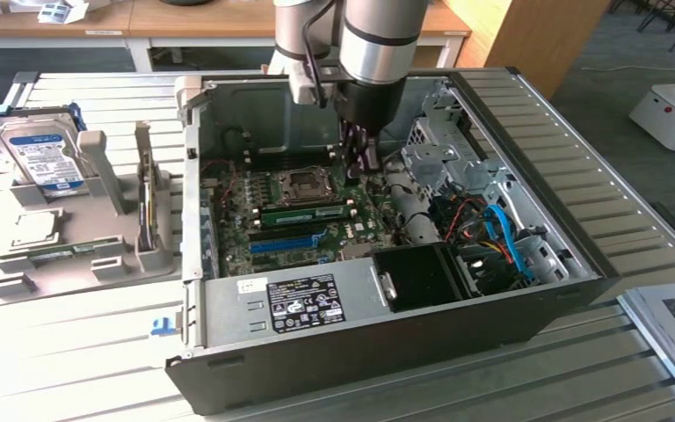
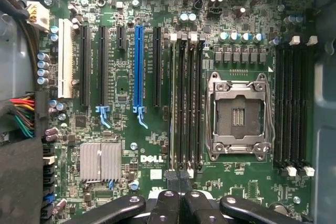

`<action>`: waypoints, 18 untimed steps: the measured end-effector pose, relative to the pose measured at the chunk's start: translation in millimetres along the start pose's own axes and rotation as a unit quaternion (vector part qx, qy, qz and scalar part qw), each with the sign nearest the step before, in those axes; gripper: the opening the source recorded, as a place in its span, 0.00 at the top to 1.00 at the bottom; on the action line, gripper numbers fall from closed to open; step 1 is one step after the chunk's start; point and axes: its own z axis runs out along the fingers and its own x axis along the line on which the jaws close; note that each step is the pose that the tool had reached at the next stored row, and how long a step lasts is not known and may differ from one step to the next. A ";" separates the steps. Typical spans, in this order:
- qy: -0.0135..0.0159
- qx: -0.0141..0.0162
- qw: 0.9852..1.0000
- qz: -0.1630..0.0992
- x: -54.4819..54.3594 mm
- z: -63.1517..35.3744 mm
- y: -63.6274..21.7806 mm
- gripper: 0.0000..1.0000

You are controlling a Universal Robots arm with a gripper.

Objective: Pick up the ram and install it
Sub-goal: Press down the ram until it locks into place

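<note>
The ram (image 1: 305, 212) is a long green stick standing in a slot beside the CPU socket (image 1: 302, 185) inside the open computer case. In the wrist view the ram (image 2: 177, 103) is seen edge-on in the slot bank, next to the blue slot (image 2: 139, 66). My gripper (image 1: 357, 151) hangs over the motherboard, a little off the ram's end toward the exterior view's right. The gripper (image 2: 181, 184) is shut, its dark fingertips pressed together over the end of the slot bank, with nothing between them.
The case walls (image 1: 526, 158) ring the motherboard, with a black power supply (image 1: 425, 277) and blue cables (image 1: 508, 233) at the exterior view's right. A grey rack (image 1: 80, 237) holding a hard drive (image 1: 42, 154) stands on the slatted table at the left.
</note>
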 end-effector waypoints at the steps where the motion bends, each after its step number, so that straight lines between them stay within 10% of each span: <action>1: 0.000 0.000 1.000 0.000 0.1 1.4 0.0 0.90; 18: 0.000 0.000 1.000 0.000 0.5 22.5 0.0 0.90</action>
